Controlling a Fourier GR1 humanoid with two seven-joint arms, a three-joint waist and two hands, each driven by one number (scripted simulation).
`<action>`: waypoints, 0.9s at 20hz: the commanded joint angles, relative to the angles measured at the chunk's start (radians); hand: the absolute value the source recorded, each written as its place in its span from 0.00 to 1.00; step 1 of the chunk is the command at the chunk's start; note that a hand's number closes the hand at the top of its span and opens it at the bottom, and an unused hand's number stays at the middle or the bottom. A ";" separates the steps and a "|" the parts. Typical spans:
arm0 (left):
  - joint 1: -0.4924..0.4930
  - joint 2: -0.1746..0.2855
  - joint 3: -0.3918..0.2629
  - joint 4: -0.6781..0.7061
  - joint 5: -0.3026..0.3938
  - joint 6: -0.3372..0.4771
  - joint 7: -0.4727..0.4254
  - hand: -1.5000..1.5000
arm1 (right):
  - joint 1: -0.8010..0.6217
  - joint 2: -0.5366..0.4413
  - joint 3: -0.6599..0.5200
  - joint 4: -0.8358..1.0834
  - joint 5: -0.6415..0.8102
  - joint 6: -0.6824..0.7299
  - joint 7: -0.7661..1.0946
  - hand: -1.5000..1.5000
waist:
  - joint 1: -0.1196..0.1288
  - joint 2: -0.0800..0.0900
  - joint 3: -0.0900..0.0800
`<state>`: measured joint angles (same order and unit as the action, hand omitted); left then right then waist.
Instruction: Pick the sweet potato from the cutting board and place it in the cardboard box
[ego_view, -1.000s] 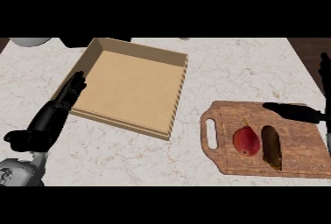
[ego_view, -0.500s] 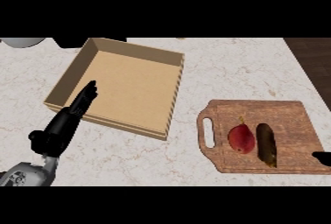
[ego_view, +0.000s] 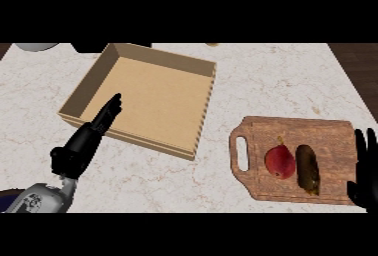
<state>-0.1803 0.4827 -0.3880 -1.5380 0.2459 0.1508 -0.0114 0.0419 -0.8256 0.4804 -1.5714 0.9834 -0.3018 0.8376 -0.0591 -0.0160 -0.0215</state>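
right hand (ego_view: 364, 172): cut by right edge | grey object (ego_view: 35, 46), top left: cut off, unidentifiable

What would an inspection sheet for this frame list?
Surface: pale marbled counter.
Job's things: sweet potato lies on the cutting board; cardboard box holds nothing.
Clutter: red fruit beside the sweet potato; grey object at the far left corner.
Hands: left hand open, fingers straight over the box's near wall; right hand open at the right edge, holding nothing.
Cables: nothing seen.
Surroundings: dark strip right of the counter.
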 joint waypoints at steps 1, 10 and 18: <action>-0.035 -0.011 -0.005 -0.002 -0.004 0.001 0.030 0.50 | -0.018 0.108 0.080 -0.147 0.066 0.210 0.252 0.00 | 0.024 0.004 0.010; -0.051 -0.091 -0.070 -0.006 -0.063 0.032 0.031 0.50 | -0.129 0.426 0.148 -0.278 0.210 0.567 0.603 0.00 | 0.064 0.014 0.018; -0.087 -0.077 -0.014 0.011 -0.034 -0.007 0.079 0.50 | -0.096 0.540 0.071 -0.204 0.327 0.631 0.560 0.00 | 0.055 0.015 0.020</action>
<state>-0.2510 0.4124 -0.4128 -1.5162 0.2039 0.1466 0.0298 -0.0446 -0.3493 0.5813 -1.7995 1.2771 0.1884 1.1958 -0.0034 -0.0018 -0.0034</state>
